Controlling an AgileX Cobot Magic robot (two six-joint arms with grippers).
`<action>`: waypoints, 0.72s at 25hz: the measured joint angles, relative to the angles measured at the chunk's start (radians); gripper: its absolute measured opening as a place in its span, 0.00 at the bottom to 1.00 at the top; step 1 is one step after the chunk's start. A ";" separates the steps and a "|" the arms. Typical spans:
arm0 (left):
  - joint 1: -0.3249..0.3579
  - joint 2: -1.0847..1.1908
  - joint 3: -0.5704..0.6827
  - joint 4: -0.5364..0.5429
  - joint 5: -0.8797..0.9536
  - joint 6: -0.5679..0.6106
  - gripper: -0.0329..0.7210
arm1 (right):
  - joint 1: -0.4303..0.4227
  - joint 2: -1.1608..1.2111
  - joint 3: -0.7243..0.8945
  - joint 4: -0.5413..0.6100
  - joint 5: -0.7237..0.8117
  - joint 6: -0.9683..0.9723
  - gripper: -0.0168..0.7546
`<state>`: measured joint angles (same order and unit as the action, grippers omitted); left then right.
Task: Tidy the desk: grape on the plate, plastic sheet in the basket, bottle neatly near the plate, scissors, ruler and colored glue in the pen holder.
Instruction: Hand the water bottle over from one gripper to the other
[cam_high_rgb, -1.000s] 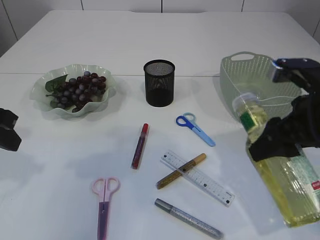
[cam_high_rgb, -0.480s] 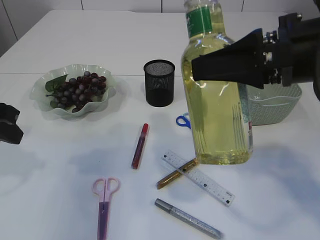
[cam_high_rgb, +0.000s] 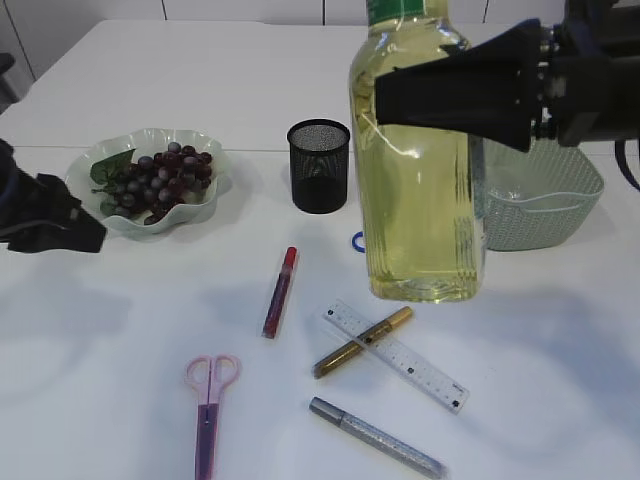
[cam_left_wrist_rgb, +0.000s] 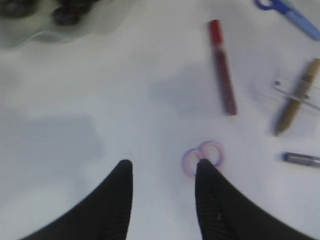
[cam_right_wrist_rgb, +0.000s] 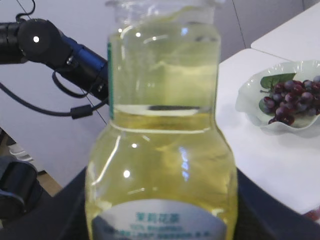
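Note:
My right gripper (cam_high_rgb: 440, 95) is shut on a big bottle of yellow liquid (cam_high_rgb: 420, 200) and holds it upright in the air above the table's middle. The bottle fills the right wrist view (cam_right_wrist_rgb: 162, 150). Grapes (cam_high_rgb: 160, 178) lie on the pale green plate (cam_high_rgb: 85, 165) at back left. The black mesh pen holder (cam_high_rgb: 318, 165) stands beside it. My left gripper (cam_high_rgb: 50, 215) is open and empty at the left. In the left wrist view its jaws (cam_left_wrist_rgb: 162, 170) hover by the pink scissors' handles (cam_left_wrist_rgb: 202, 157). I cannot make out the plastic sheet.
On the table lie a red glue pen (cam_high_rgb: 279, 290), a gold glue pen (cam_high_rgb: 362, 342) across a clear ruler (cam_high_rgb: 400, 358), a silver glue pen (cam_high_rgb: 377, 438) and pink scissors (cam_high_rgb: 209, 400). Blue scissors (cam_high_rgb: 357, 242) are mostly hidden behind the bottle. A green basket (cam_high_rgb: 540, 200) stands at back right.
My right gripper raised the bottle from the front right and carried it left over the table's middle. My left gripper came further into view from the left edge.

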<state>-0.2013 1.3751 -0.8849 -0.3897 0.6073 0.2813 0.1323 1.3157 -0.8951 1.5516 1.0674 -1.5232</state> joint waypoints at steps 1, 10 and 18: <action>-0.023 -0.002 0.000 -0.055 -0.001 0.074 0.45 | 0.000 0.000 0.000 0.021 0.005 -0.012 0.62; -0.101 -0.030 0.002 -0.848 0.163 0.905 0.45 | 0.000 0.000 0.000 0.101 0.050 -0.074 0.62; -0.101 -0.032 0.002 -1.145 0.455 1.174 0.46 | 0.000 0.000 0.000 0.101 0.075 -0.098 0.62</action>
<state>-0.3024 1.3429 -0.8829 -1.5344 1.0622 1.4551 0.1323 1.3157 -0.8951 1.6526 1.1422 -1.6216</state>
